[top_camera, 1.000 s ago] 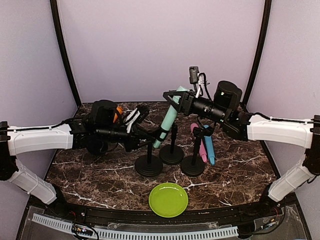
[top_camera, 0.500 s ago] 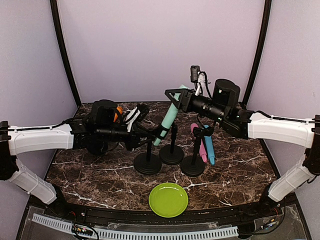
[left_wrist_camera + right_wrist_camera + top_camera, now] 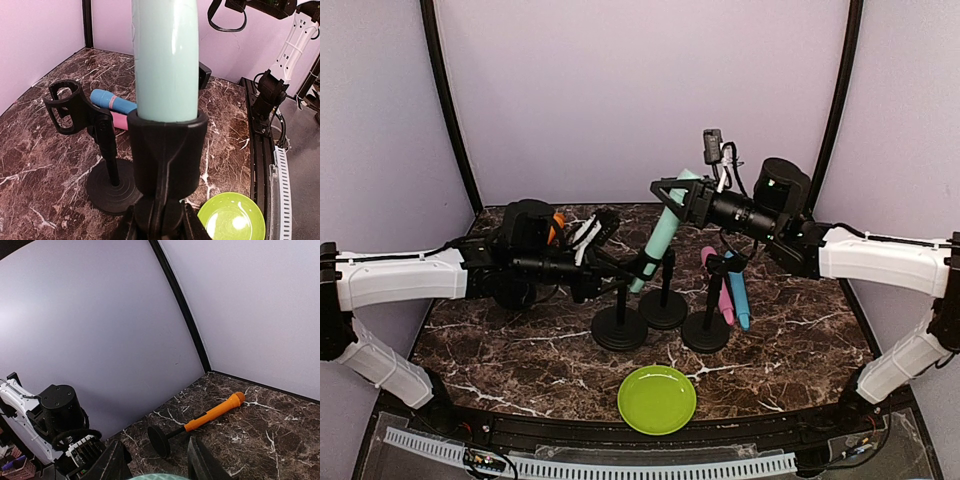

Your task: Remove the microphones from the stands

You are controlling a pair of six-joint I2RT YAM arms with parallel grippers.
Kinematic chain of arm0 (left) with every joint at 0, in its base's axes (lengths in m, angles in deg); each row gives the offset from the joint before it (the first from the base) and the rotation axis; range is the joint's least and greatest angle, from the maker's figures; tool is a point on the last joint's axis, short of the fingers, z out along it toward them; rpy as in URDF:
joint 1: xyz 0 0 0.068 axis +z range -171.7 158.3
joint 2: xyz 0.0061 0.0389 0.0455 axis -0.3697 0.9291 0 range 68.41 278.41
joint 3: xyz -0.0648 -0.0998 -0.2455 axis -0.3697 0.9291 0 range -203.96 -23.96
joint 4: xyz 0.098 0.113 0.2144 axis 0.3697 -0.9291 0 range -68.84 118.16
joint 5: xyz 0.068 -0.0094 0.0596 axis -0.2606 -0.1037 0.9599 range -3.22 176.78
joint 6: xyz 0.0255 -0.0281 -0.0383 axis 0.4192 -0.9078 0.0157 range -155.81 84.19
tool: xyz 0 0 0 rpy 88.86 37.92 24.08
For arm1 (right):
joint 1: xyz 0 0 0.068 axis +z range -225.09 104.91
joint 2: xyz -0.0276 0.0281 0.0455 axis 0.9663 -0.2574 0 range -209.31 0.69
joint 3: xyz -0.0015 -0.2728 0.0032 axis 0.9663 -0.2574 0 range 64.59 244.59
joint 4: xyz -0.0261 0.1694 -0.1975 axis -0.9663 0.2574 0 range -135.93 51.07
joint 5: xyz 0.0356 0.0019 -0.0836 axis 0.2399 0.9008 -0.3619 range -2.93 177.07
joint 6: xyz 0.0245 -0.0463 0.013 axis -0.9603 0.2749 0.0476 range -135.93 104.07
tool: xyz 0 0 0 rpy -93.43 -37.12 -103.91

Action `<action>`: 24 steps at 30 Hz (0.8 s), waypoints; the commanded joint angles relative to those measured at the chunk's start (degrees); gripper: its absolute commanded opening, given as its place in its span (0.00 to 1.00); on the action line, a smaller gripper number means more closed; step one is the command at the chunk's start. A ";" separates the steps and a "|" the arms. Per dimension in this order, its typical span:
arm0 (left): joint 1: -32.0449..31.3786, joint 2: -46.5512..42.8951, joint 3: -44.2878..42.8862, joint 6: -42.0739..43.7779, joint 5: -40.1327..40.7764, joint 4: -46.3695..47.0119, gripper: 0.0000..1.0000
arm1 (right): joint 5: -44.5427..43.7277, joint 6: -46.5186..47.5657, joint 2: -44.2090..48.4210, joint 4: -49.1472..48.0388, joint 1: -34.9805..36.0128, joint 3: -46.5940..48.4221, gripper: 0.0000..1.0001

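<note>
The mint-green microphone [image 3: 662, 238] leans in the black clip [image 3: 645, 266] of the front-left stand [image 3: 619, 328]. In the left wrist view the microphone [image 3: 165, 60] rises out of the clip [image 3: 167, 150]. My left gripper [image 3: 160, 227] is shut on the stand's joint just under that clip. My right gripper [image 3: 672, 196] is closed around the microphone's upper end. In the right wrist view only the rim of the microphone's head [image 3: 157, 477] shows, low between the two fingers [image 3: 112, 465].
Two empty stands [image 3: 663, 308] [image 3: 706, 330] stand close on the right. A pink microphone [image 3: 724, 292] and a blue microphone [image 3: 739, 296] lie by them. A green plate [image 3: 657, 399] is at the front. An orange microphone [image 3: 212, 412] on a toppled stand lies at the back left.
My right gripper and the microphone's top have drifted slightly up and to the right. The held stand's base has barely shifted. Both grips are unchanged.
</note>
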 commanded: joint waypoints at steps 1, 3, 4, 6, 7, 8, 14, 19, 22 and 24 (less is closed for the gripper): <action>0.28 -2.10 0.72 2.28 -3.33 1.90 0.00 | 7.01 3.65 2.04 -3.89 -2.71 -0.91 0.00; 0.30 -2.09 0.74 2.27 -3.35 1.99 0.00 | 7.49 3.27 2.08 -4.56 -2.82 -1.19 0.00; 0.29 -2.12 0.74 2.27 -3.32 1.98 0.00 | 7.17 3.05 2.19 -4.86 -2.87 -1.31 0.00; 0.27 -2.12 0.80 2.34 -3.18 2.00 0.00 | 5.65 2.53 2.38 -5.02 -2.99 -1.50 0.00; 0.29 -2.20 0.87 2.35 -3.05 2.00 0.00 | 4.72 2.28 2.55 -4.80 -3.00 -1.52 0.00; 0.27 -2.22 0.89 2.36 -2.65 2.00 0.00 | 3.61 2.17 2.63 -4.50 -3.00 -1.56 0.00; 0.31 -1.70 0.84 2.66 0.62 1.36 0.00 | -6.61 0.50 3.17 0.18 -3.02 -0.12 0.00; 0.28 -0.96 0.59 2.71 2.12 0.82 0.00 | -15.49 -0.28 3.44 4.90 -3.00 1.15 0.00; 0.27 -0.70 0.44 2.60 2.49 0.77 0.00 | -17.55 -0.30 3.51 5.48 -3.00 1.29 0.00; 0.27 -0.53 0.39 2.48 2.34 0.76 0.00 | -17.37 -0.25 3.47 5.45 -3.05 1.41 0.00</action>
